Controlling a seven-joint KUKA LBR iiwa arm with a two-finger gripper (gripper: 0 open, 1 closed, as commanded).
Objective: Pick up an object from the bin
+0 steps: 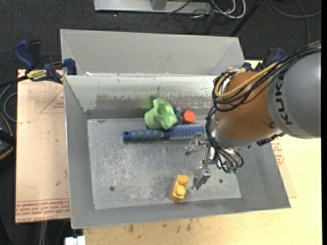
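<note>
My gripper (pixel 200 173) hangs over the front right of the bin floor, its thin metal fingers pointing down with a small gap between them and nothing in it. A small yellow toy block (pixel 179 187) lies just left of the fingertips, near the bin's front wall, apart from them. Farther back, a blue brush (pixel 162 134) with a long handle lies across the floor, its bristled head toward my arm.
A crumpled green soft thing (pixel 160 114) rests against the bin's back wall above the brush. A small orange piece (pixel 188 117) lies beside it to the right. The arm with its orange cover and cables overhangs the bin's right side.
</note>
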